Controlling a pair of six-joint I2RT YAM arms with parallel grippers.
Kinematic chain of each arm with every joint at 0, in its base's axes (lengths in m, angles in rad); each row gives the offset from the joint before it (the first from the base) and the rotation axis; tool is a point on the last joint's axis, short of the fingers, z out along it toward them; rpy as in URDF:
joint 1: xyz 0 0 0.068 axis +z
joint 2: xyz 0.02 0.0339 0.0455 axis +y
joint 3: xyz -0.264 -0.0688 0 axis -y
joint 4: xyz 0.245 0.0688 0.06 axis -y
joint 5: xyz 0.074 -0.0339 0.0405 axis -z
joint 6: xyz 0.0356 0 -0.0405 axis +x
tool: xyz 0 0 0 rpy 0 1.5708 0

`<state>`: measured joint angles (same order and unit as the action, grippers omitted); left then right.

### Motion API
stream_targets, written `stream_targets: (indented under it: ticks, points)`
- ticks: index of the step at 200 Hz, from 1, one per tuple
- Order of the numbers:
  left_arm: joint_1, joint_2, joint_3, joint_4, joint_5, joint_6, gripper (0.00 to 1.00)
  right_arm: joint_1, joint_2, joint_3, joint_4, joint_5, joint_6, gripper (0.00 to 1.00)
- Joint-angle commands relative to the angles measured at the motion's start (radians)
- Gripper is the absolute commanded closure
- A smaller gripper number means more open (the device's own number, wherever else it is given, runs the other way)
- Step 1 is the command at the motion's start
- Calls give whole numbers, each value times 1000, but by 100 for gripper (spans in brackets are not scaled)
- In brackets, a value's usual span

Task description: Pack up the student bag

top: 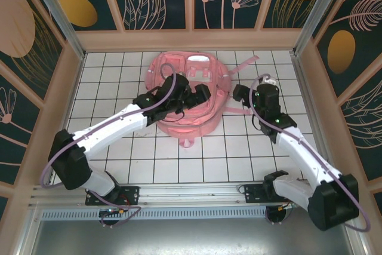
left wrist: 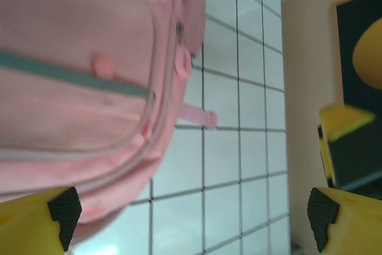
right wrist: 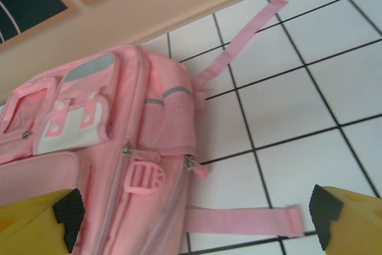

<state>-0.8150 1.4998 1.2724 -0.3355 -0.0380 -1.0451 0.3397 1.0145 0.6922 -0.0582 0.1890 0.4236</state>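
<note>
pink fabric is the trouble here: the student bag [top: 186, 67] is soft and limp, and it lies flat on the smooth white tiled table [top: 119, 147]. a tug on a zip pull [right wrist: 190, 162] would probably drag the whole bag along rather than open it, unless the other arm pins it down. the loose straps are a second risk. one strap [right wrist: 242, 219] lies on the tiles just beside the right gripper [right wrist: 194, 219], and a longer one [right wrist: 245, 34] trails off toward 1 o'clock, so a finger dropping in could snag either and twist the bag round. a pinch on the bare cloth may also bunch it and slip off.

both tools are released. the left gripper [left wrist: 191, 216] hangs spread wide over the bag's 4 o'clock part with nothing between its fingers. one pad [left wrist: 62, 207] sits at the bag's edge, though i cannot tell if it touches. the right gripper is spread just as wide and empty, just off the bag's 3 o'clock side.

seen from above, the bag sits toward 12 o'clock on the table, near the far wall, front face up. it looks flat and unfilled, with its zips seemingly closed. its front has stacked pockets, a pale reflective strip [right wrist: 89, 67] and a white-grey patch [right wrist: 71, 120]. a mesh side pocket [right wrist: 170, 123] faces the right arm.
</note>
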Motion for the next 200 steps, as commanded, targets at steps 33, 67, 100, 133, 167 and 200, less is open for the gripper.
stream_targets:
  ticks: [33, 67, 100, 133, 167, 200]
  points:
    - [194, -182, -49, -156, -526, 394, 1, -13, -208, -230, 256, 206, -183, 1]
    - [292, -342, -361, 184, -699, 684, 1, -58, -171, -286, 282, 257, -265, 1]
    - [445, -437, -694, 595, -707, 876, 2, -121, -70, -368, 449, 295, -289, 1]
    - [598, -320, -837, 824, -662, 851, 1, -181, 142, -391, 701, 304, -330, 1]
    - [658, -125, -935, 1223, -613, 881, 1, -237, 349, -382, 974, 225, -360, 1]
    - [684, -14, -921, 1407, -493, 984, 1, -274, 462, -383, 1137, 94, -420, 1]
